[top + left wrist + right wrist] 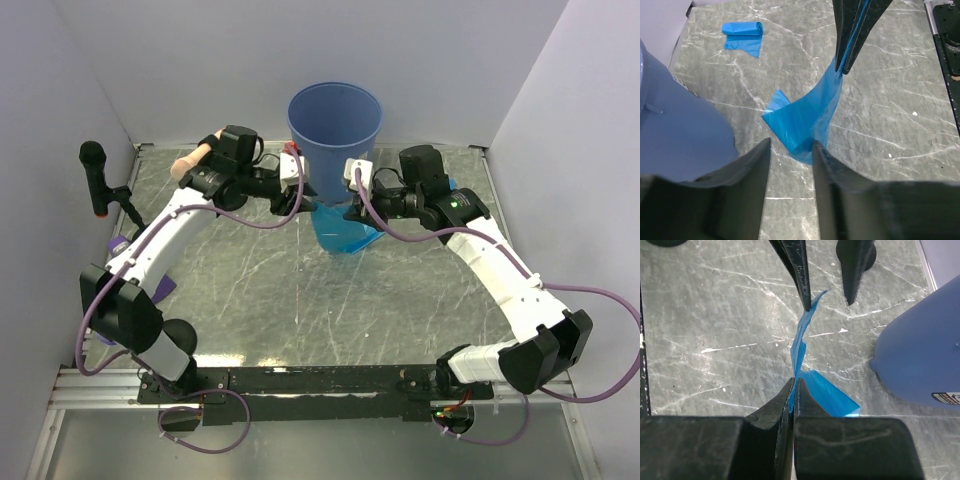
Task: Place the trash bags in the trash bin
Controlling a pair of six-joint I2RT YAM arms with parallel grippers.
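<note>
From above, a glossy, translucent bright-blue trash bag hung crumpled just in front of the trash bin. In the left wrist view, the left gripper stood half parted, the film's lower corner between its fingers. In the right wrist view, the right gripper pinched the film tight.

Trash bag is thin translucent blue plastic film, glossy w/ soft creases, and the folded bag packet looks like the same film; trash bin is rigid blue plastic, smooth, semi-matt. Table top is a grey stone-look surface w/ white veins, smooth w/ a slight sheen. Left gripper and right gripper have matt black plastic fingers, faintly scuffed; arm shells are smooth white plastic, walls plain matt pale.
</note>
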